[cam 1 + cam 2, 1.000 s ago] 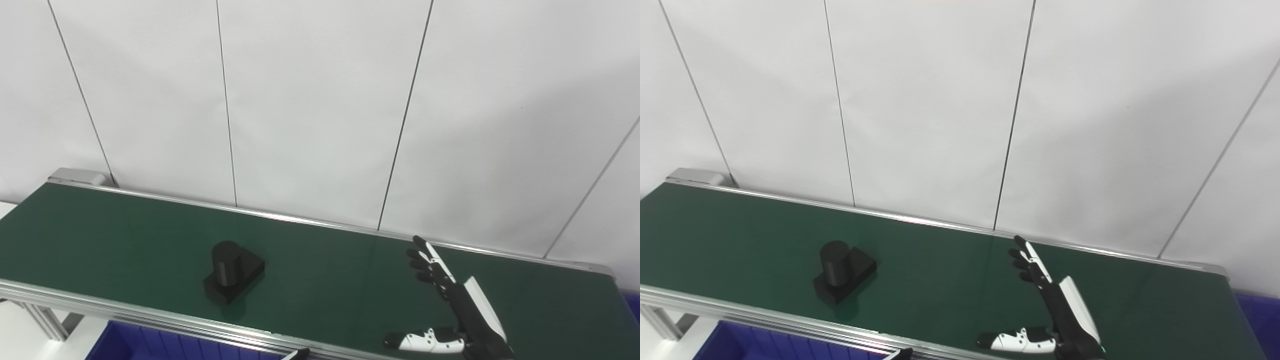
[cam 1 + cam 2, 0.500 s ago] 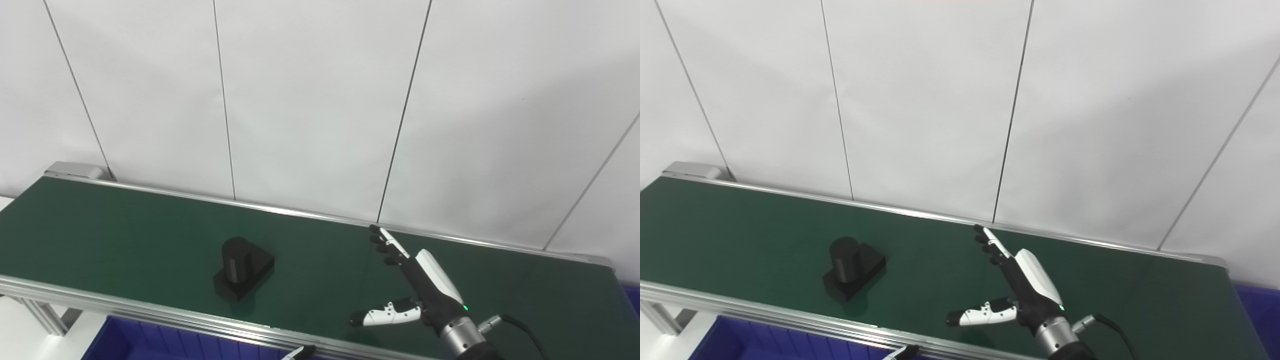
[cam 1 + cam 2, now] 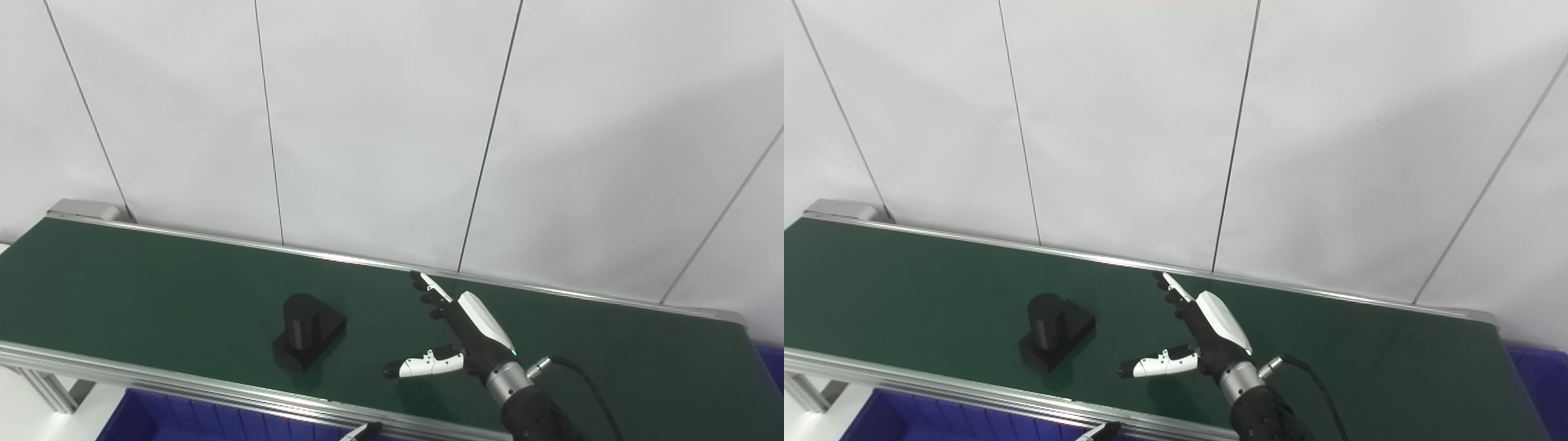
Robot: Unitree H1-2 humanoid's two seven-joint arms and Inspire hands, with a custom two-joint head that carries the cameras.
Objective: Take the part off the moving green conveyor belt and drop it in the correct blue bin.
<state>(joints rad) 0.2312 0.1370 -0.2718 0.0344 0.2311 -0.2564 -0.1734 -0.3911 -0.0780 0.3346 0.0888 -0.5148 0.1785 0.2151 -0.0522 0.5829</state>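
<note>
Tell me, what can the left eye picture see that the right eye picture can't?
Very little, since they are nearly twins. The left eye view shows more of the metal leg under the belt's left end. The right eye view shows much more of the far blue bin past the belt's right end. Both show the green belt, the black part lying on it, the open right hand beside the part, the near blue bin, and a tip of the left hand.

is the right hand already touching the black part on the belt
No, the right hand is open above the green belt, a clear gap from the black part.
</note>
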